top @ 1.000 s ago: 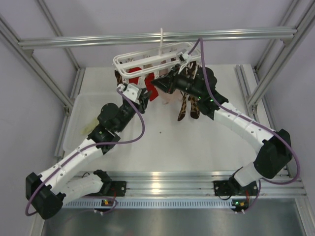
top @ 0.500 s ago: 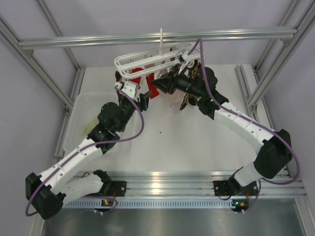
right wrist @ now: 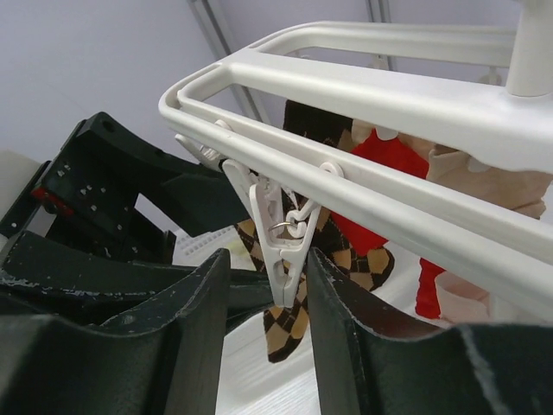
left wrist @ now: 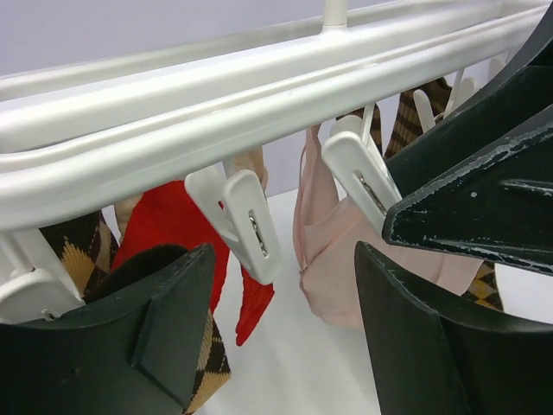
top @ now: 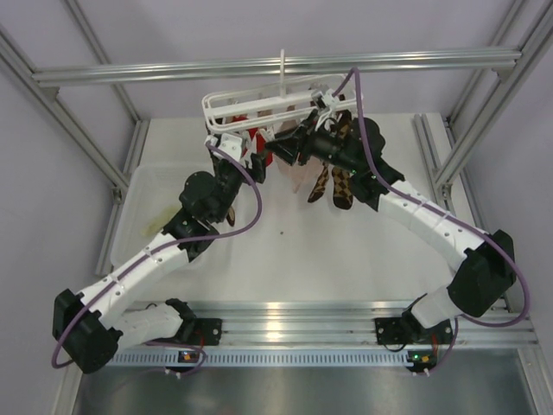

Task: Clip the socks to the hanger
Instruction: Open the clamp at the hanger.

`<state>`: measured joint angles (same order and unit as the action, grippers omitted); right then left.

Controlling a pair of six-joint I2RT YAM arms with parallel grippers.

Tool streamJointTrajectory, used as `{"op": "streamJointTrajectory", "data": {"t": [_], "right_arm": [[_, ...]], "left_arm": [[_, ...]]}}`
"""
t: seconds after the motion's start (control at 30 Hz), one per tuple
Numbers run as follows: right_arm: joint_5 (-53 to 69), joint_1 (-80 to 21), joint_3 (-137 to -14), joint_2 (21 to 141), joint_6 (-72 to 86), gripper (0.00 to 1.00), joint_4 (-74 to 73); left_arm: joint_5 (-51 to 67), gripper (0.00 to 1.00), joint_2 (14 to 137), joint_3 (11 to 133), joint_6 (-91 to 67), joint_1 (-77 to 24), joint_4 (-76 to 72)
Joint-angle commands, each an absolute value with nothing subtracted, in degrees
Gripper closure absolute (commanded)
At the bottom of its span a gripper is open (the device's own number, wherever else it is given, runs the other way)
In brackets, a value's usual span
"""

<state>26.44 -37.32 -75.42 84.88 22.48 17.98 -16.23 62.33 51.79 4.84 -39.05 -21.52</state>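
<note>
**Hanger.** The hanger [top: 259, 105] hangs by its hook from the overhead aluminium rail [top: 173, 71], above the far part of the table [top: 346, 251]. Red socks [left wrist: 173, 225], a pink sock [left wrist: 324, 251] and argyle socks [right wrist: 294, 320] are clipped beneath its frame.

**Left tool.** The left tool [left wrist: 285, 259] is raised just under the near bar of the hanger. Its fingers [left wrist: 164, 337] stand wide apart and hold nothing. A free white clip [left wrist: 246, 220] hangs above the gap.

**Right tool.** The right tool [right wrist: 270, 259] is at the hanger's right side. Its fingers [right wrist: 190, 328] are parted on either side of a second clip [right wrist: 281, 251], with a visible gap on the left side. Contact on the other side cannot be confirmed.

**Patch.** A small pale yellowish patch lies on the left part of the table, beside the left arm. It is well apart from both tools and too small to resolve.
</note>
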Motion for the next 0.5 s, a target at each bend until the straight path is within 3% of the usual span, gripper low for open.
{"op": "streamJointTrajectory", "data": {"t": [0.0,0.07,0.2,0.4,0.47], "right_arm": [[25.8,-36.9,-76.0,82.0,21.4,0.60,20.7],[26.0,-36.9,-75.9,81.8,21.4,0.60,20.7],[26.3,-36.8,-75.5,81.1,21.2,0.60,20.6],[26.2,-36.5,-74.4,79.7,21.2,0.59,20.0],[26.2,-36.4,-74.4,79.4,21.8,0.58,20.1]], "left_arm": [[-17.0,0.30,62.7,54.6,5.3,-38.8,-26.9],[-17.0,0.32,62.9,55.1,5.3,-38.8,-27.0],[-16.8,0.49,63.3,55.6,5.2,-38.7,-26.9],[-14.2,0.62,62.1,56.1,4.0,-38.1,-23.6],[-11.9,0.71,60.7,56.1,3.6,-37.4,-21.4]]}}
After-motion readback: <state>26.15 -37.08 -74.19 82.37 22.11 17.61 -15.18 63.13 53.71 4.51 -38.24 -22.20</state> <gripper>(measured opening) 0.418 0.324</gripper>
